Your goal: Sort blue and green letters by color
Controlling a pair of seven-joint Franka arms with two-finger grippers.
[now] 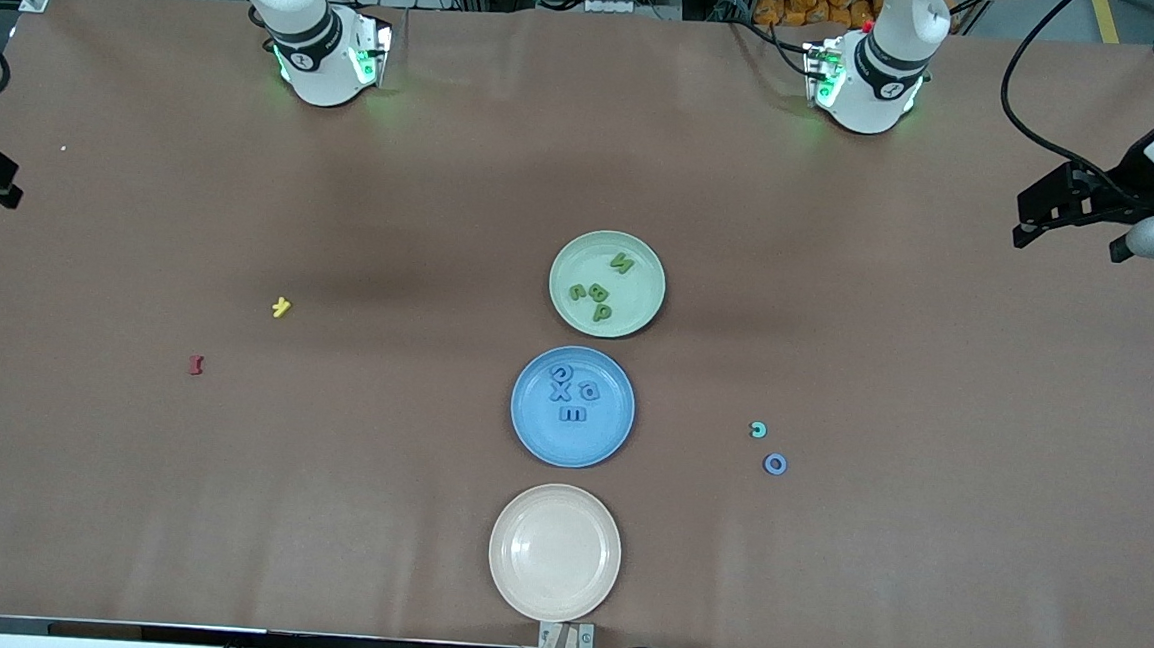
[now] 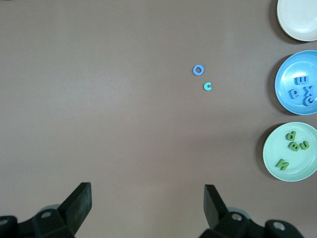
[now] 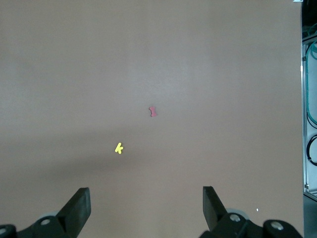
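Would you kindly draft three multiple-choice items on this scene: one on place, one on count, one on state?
1. Where is the blue O?
A) on the table
B) in the blue plate
C) in the beige plate

2. How many letters lie in the green plate?
A) two
B) four
C) six

3. How do the left gripper's jaws stand?
A) shut on a letter
B) shut, empty
C) open

Key: 1 A, it lies beside the teal C. 2 B, four green letters show. 3 C, wide gap, nothing held.
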